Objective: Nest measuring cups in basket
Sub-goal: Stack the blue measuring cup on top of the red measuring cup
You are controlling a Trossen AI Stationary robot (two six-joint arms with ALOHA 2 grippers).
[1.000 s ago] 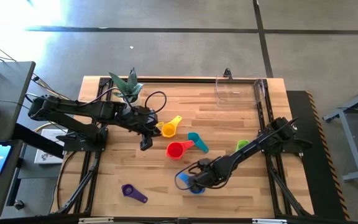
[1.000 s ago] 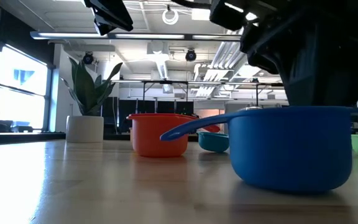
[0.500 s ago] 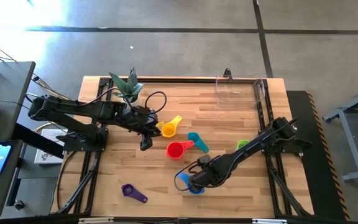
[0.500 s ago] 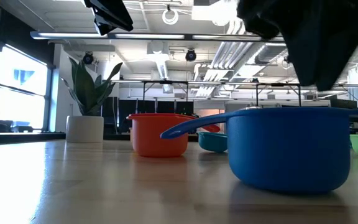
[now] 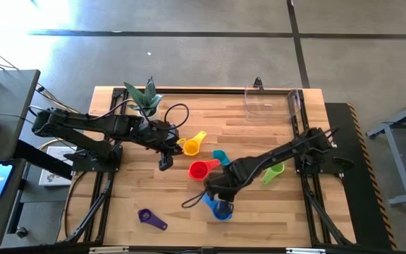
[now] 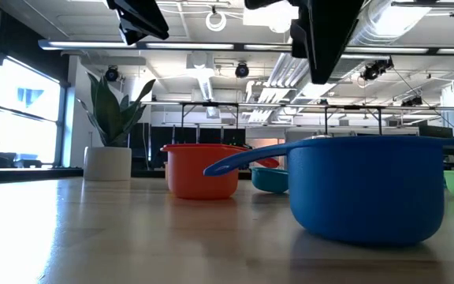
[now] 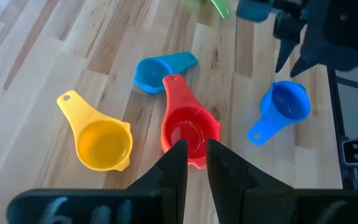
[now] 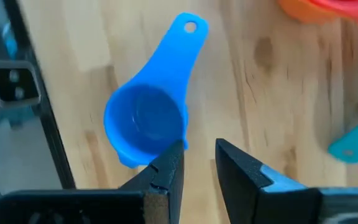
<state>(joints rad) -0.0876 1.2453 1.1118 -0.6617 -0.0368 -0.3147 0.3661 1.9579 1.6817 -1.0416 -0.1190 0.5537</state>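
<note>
The blue measuring cup stands upright on its base, handle toward the table's left. My right gripper hangs above and just beyond it, open by a narrow gap and holding nothing. Red, teal, yellow, green and purple cups lie scattered on the wood. My left gripper hovers left of the red cup, fingers a narrow gap apart. The clear basket sits at the far edge.
A white-potted green plant stands at the far left of the table, behind my left arm. A black cable loops near the yellow cup. Bare wood lies between the cups and the basket, and along the near edge right of the blue cup.
My right gripper has risen off the blue cup and swung toward the table's left and far side, toward the red cup. Its arm now crosses higher over the table, uncovering the green cup. The blue cup stays upright on the table.
</note>
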